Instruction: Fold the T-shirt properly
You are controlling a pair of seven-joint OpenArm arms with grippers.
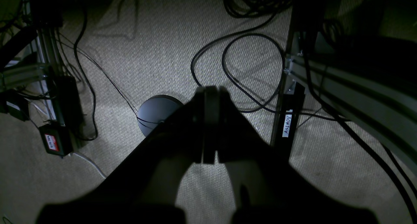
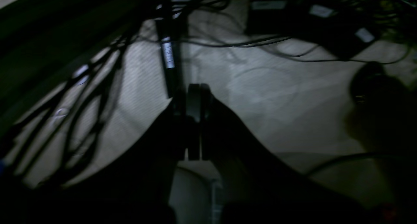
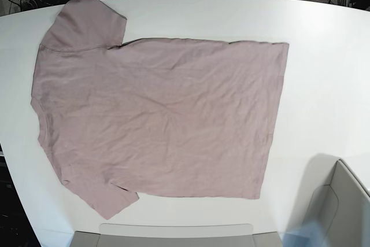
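The dusty-pink T-shirt (image 3: 162, 114) lies spread flat and wrinkled on the white table (image 3: 324, 56) in the base view, with its shoulders and both sleeves to the left and its hem to the right. Both grippers show at the top edge of the base view. In the left wrist view my left gripper (image 1: 210, 90) is shut and empty, hanging over carpet floor away from the shirt. In the right wrist view my right gripper (image 2: 194, 87) is shut and empty, also over dim floor. The shirt shows in neither wrist view.
A grey bin (image 3: 341, 201) stands at the table's lower right and a flat grey tray edge (image 3: 173, 236) at the front. On the floor are black cables (image 1: 247, 71), an aluminium frame (image 1: 352, 87) and a dark round disc (image 1: 156, 115).
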